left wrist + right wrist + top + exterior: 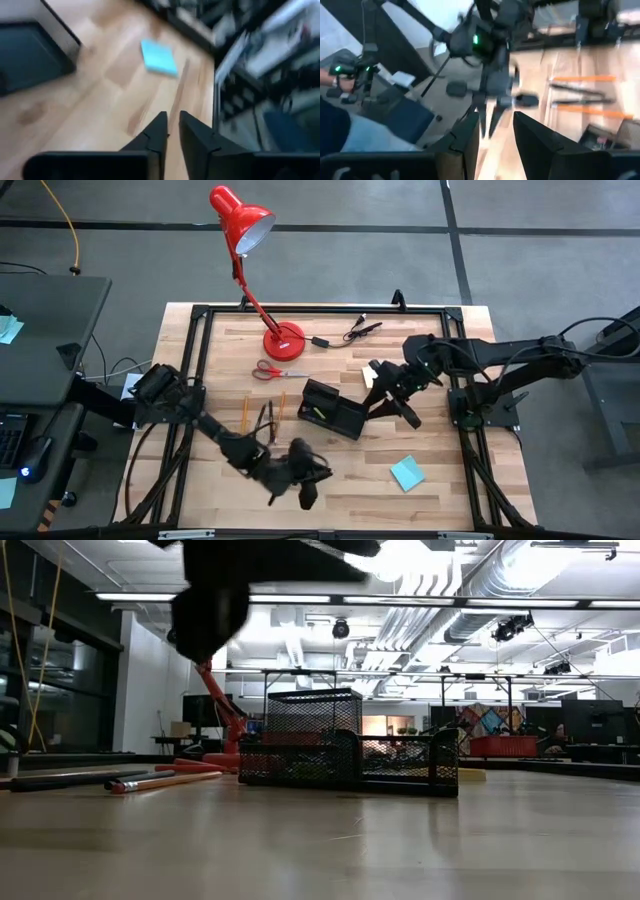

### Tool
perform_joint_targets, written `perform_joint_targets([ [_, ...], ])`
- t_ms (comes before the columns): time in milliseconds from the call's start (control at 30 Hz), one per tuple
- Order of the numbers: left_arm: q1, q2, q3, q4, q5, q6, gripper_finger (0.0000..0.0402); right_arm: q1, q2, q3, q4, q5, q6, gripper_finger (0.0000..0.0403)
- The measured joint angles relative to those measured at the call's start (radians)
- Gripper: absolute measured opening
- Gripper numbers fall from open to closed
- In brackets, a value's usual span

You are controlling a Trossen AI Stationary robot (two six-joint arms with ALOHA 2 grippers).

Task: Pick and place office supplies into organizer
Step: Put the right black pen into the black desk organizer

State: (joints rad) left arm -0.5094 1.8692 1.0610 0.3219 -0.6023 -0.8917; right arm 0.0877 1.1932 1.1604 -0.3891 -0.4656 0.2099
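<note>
Left gripper [305, 492] hangs near the table's front edge, fingers nearly pressed together, pinching nothing visible. Right gripper [385, 402], jaws partly spread, sits beside the organizer [333, 410]. 2 pencils [246, 411] lie left of it.

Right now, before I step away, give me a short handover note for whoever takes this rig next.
Left hand: over the table's front edge, all but closed, nothing seen in it.
Right hand: open, empty, at the right end of the organizer.
On the table, not yet stowed: scissors, two pencils, two dark pens, teal sticky pad.
Done: something yellowish may lie in the organizer; I cannot tell what.
Left: everything listed above.
</note>
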Motion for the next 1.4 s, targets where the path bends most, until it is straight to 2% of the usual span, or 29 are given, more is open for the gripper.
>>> perform_joint_targets([
  [100, -0.046, -0.073, -0.044, -0.016, -0.202, -0.057, 0.0012, -0.010, -0.020, -0.092, 0.071, -0.099, 0.054, 0.0116],
  [167, -0.076, -0.158, -0.093, -0.141, -0.296, -0.157, 0.0004, -0.011, -0.040, -0.200, 0.193, -0.118, 0.124, 0.0116],
  [233, -0.097, -0.238, -0.121, -0.271, -0.329, -0.238, 0.0002, -0.010, -0.070, -0.324, 0.314, -0.114, 0.188, 0.0116],
  [300, -0.117, -0.337, -0.136, -0.486, -0.321, -0.358, 0.0004, -0.011, -0.089, -0.440, 0.471, -0.110, 0.278, 0.0116],
  [367, -0.122, -0.415, -0.133, -0.690, -0.270, -0.493, 0.0012, -0.015, -0.117, -0.544, 0.604, -0.112, 0.370, 0.0116],
  [467, -0.131, -0.533, -0.137, -0.980, -0.130, -0.666, 0.0026, -0.016, -0.150, -0.651, 0.744, -0.112, 0.488, 0.0116],
  [567, -0.123, -0.615, -0.136, -1.180, -0.020, -0.792, 0.0041, -0.016, -0.179, -0.697, 0.811, -0.103, 0.539, 0.0116],
  [667, -0.123, -0.678, -0.135, -1.260, -0.013, -0.885, 0.0056, -0.016, -0.204, -0.711, 0.806, -0.092, 0.551, 0.0116],
  [833, -0.124, -0.735, -0.136, -1.344, -0.006, -0.897, 0.0080, -0.016, -0.245, -0.707, 0.804, -0.067, 0.539, 0.0116],
  [933, -0.126, -0.749, -0.134, -1.335, 0.014, -0.885, 0.0091, -0.016, -0.261, -0.710, 0.802, -0.054, 0.524, 0.0116],
  [1000, -0.112, -0.758, -0.134, -1.396, 0.103, -0.912, 0.0095, -0.016, -0.275, -0.710, 0.786, -0.051, 0.512, 0.0116],
  [1100, -0.047, -0.749, -0.136, -1.489, 0.310, -0.918, 0.0096, -0.016, -0.277, -0.710, 0.785, -0.034, 0.489, 0.0116],
  [1200, 0.013, -0.735, -0.136, -1.567, 0.416, -0.854, 0.0097, -0.016, -0.278, -0.710, 0.783, 0.003, 0.484, 0.0116],
  [1333, 0.073, -0.717, -0.136, -1.567, 0.426, -0.736, 0.0097, -0.016, -0.277, -0.710, 0.772, 0.054, 0.489, 0.0116],
  [1400, 0.089, -0.699, -0.135, -1.545, 0.389, -0.704, 0.0097, -0.016, -0.278, -0.710, 0.762, 0.091, 0.505, 0.0116],
])
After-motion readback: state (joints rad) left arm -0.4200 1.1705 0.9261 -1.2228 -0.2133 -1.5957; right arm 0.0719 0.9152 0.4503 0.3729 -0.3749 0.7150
